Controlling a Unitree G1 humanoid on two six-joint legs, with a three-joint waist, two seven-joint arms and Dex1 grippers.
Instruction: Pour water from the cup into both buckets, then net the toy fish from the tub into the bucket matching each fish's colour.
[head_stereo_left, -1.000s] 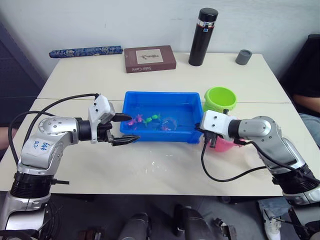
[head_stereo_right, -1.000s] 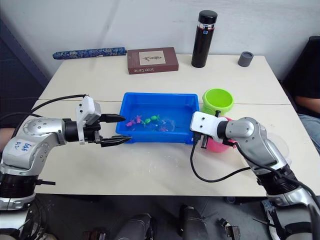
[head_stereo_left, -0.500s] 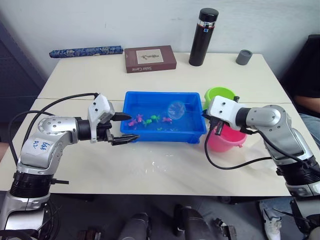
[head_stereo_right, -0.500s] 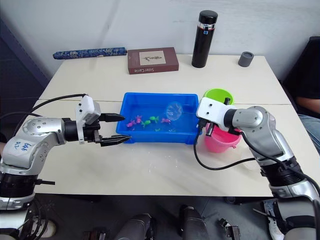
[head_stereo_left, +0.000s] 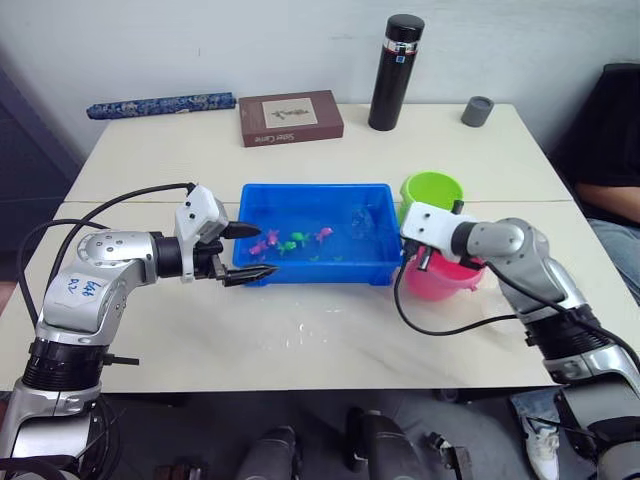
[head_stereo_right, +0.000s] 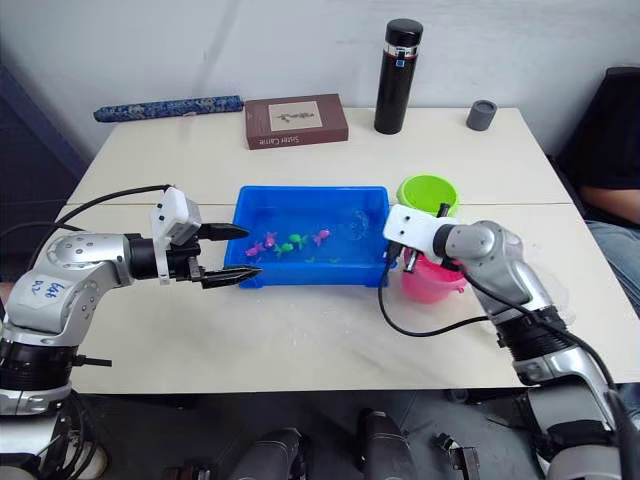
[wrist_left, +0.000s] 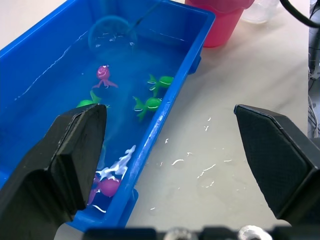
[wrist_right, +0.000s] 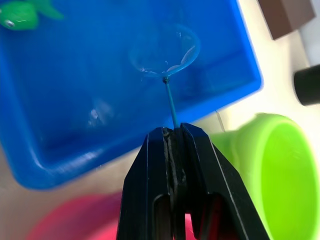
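The blue tub (head_stereo_left: 316, 273) holds water and several toy fish, pink (head_stereo_left: 323, 235) and green (head_stereo_left: 297, 240). My right gripper (wrist_right: 173, 131) is shut on the thin handle of the net (wrist_right: 164, 50). The net's hoop (head_stereo_left: 362, 218) sits at the water in the tub's right end, apart from the fish. The green bucket (head_stereo_left: 432, 190) and the pink bucket (head_stereo_left: 452, 282) stand just right of the tub, with my right wrist above the pink one. My left gripper (head_stereo_left: 262, 251) is open at the tub's left end, with nothing in it. A clear cup (wrist_left: 259, 9) shows beside the pink bucket.
At the table's back stand a black flask (head_stereo_left: 388, 73), a grey cap (head_stereo_left: 478, 110), a brown book (head_stereo_left: 290, 117) and a rolled blue patterned thing (head_stereo_left: 160, 102). Water drops lie on the table in front of the tub. A person sits at the right edge (head_stereo_left: 618, 130).
The net rose out of the water, swung towards the tub's right end, and now sits lower at the water there. My left gripper stayed put. The camera shifted slightly.
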